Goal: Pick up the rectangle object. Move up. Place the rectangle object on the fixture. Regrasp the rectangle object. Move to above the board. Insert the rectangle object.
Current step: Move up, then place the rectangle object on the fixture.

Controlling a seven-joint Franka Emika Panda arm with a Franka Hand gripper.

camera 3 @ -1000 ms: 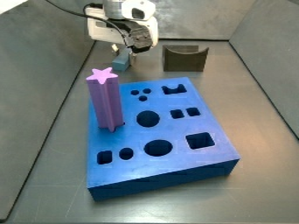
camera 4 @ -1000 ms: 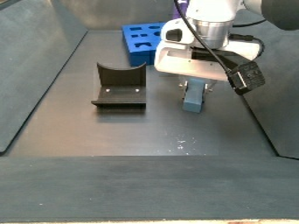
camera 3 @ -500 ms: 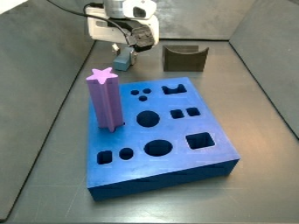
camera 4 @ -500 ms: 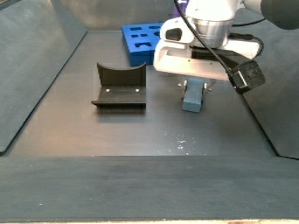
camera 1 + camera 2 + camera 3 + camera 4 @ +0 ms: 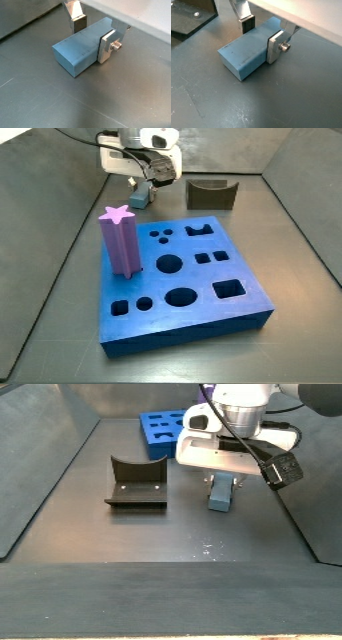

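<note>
While low over the floor, tool [image 5: 261,35] closed on rectangle object [image 5: 246,51], bar lying flat between its fingers [image 5: 274,46]. Fixture [image 5: 135,482] near, beside tool; board [image 5: 181,273] well apart.

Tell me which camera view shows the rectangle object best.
A wrist view: the rectangle object fills the frame, lying on the floor with the gripper and its finger plates at either side. In both side views most of it shows below the gripper; the fingers hide only its upper part.
</note>
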